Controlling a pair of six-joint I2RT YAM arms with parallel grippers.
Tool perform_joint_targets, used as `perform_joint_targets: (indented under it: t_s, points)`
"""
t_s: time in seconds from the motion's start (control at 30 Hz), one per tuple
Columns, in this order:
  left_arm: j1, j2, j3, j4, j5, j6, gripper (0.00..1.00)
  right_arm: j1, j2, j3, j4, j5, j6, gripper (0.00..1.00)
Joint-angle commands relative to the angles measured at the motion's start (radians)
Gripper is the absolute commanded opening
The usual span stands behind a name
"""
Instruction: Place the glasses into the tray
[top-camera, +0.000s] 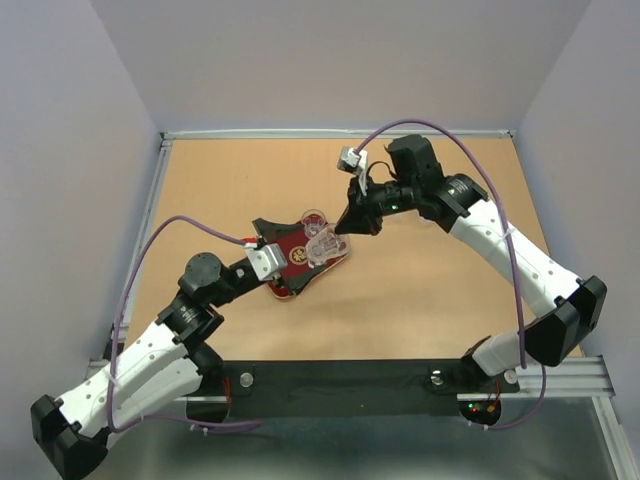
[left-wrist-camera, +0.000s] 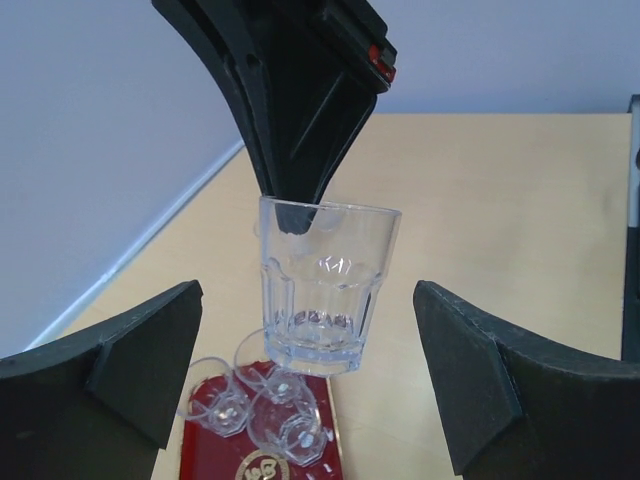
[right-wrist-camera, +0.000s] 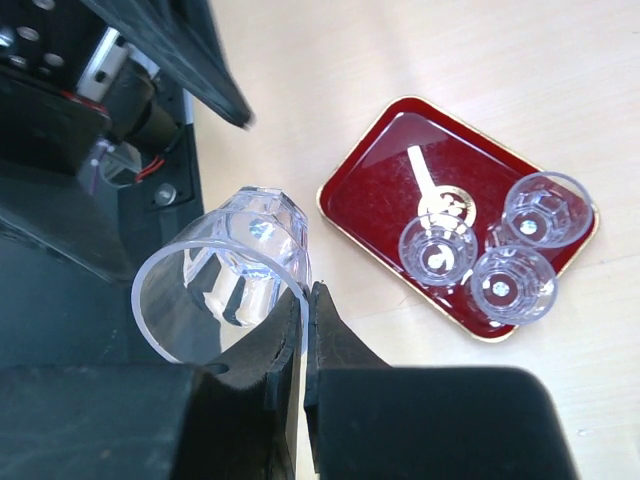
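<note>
Diagonally across the tan table (top-camera: 250, 180) lies the dark red tray (right-wrist-camera: 380, 190), its long axis running from near-left to far-right in the top view. The left gripper (left-wrist-camera: 308, 290) sits at the tray's near-left end, fingers spread wide and holding nothing. The right gripper (right-wrist-camera: 305, 290) is pinched on the rim of a clear glass (left-wrist-camera: 325, 300), which hangs tilted well over on its side, over the tray's far end. At that end three more glasses (right-wrist-camera: 437, 250) stand upright in a tight cluster, just beside the gold emblem (right-wrist-camera: 450, 205).
</note>
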Motion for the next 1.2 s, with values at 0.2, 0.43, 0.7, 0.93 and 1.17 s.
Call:
perform_joint_targets:
  t_s: [0.2,0.43,0.7,0.93,1.17]
  points:
    - [-0.006,-0.209,-0.015,-0.238,-0.217,0.148,0.99,0.007,0.076,0.156,-0.032,0.171,-0.094,0.0]
    - [-0.006,-0.345,-0.054,-0.209,-0.379,0.141,0.99,0.075,0.208,0.263,-0.051,0.321,-0.165,0.0]
    - [-0.002,-0.485,-0.058,-0.196,-0.668,0.088,0.99,0.201,0.412,0.383,-0.074,0.434,-0.257,0.0]
    - [0.006,-0.579,-0.054,-0.196,-0.761,0.055,0.99,0.261,0.624,0.528,-0.086,0.495,-0.289,0.0]
    - [0.009,-0.625,-0.06,-0.19,-0.797,0.055,0.99,0.284,0.761,0.653,-0.087,0.667,-0.3,0.01]
